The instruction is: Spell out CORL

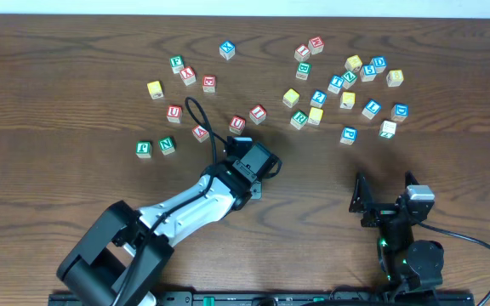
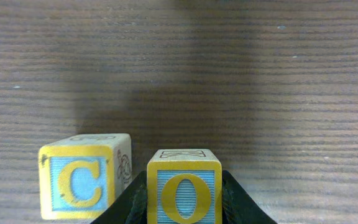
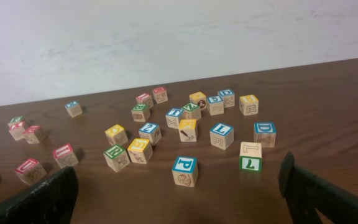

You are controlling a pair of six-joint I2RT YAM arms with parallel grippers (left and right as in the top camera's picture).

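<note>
I get soft, even light on the dark wooden table [image 1: 475, 170] overhead. My left wrist view is dimmer: a broad shadow falls behind the yellow-framed wooden O cube [image 2: 184, 194], sharply focused.

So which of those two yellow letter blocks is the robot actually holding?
The O block, clamped between the dark fingers of the left hand. The C block stands free on the table beside it, outside the fingers.

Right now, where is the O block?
Left wrist view, bottom middle: the O block sits in the left gripper, close beside the C block.
</note>
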